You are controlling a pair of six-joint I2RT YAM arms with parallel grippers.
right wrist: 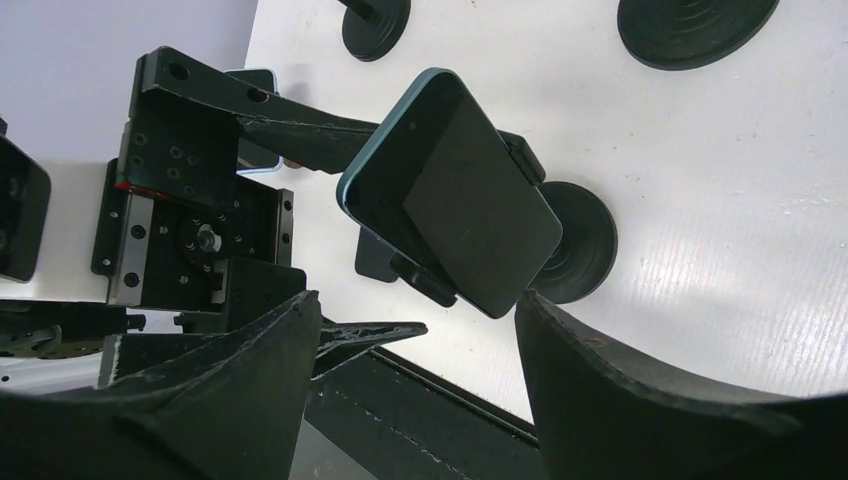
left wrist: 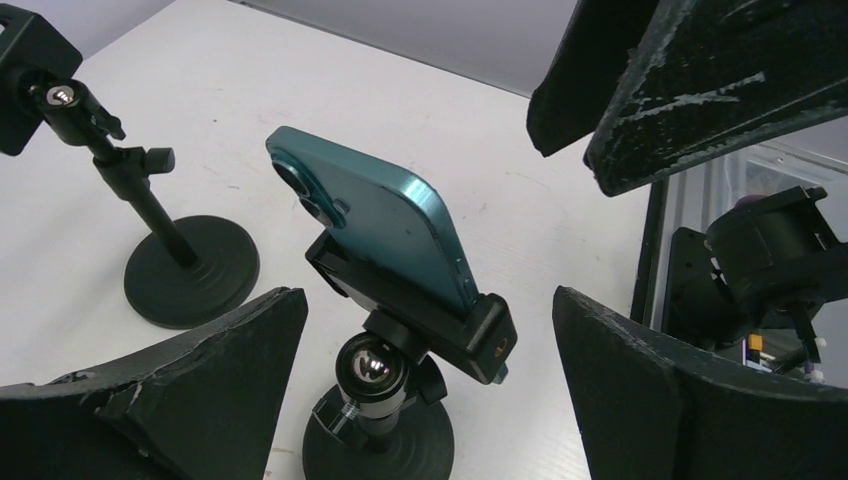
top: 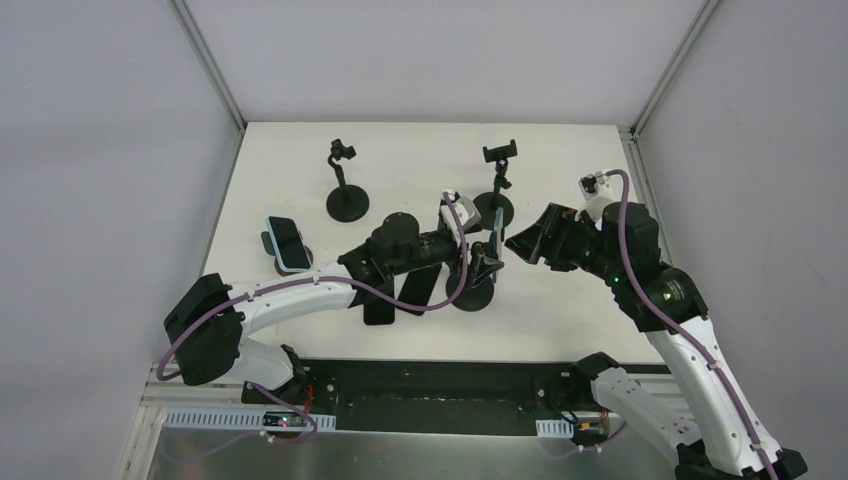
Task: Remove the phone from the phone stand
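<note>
Left gripper stands spread wide, its two black fingers low on either side of the phone stand and touching neither the stand nor the phone. From its wrist view the teal back of the phone faces the camera, the lenses near the upper left corner. The phone sits tilted in the stand's clamp, above a shiny ball joint and a round black base that rests on the white table.

The right gripper faces the other side of the phone, the dark screen, and its jaws are also apart. One finger lies below left of the phone and one below right, and a gap shows between each of them and the phone's edges, so nothing is pinched. In the left wrist view the right gripper's fingers hang above and to the right of the phone.

From the top camera the two arms meet near the middle of the table, one gripper on each side of the phone, which shows there only as a thin blue edge. Farther back stand two empty stands – the right-hand one just behind the grippers. Well to the left, a second phone sits on its own low stand.
</note>
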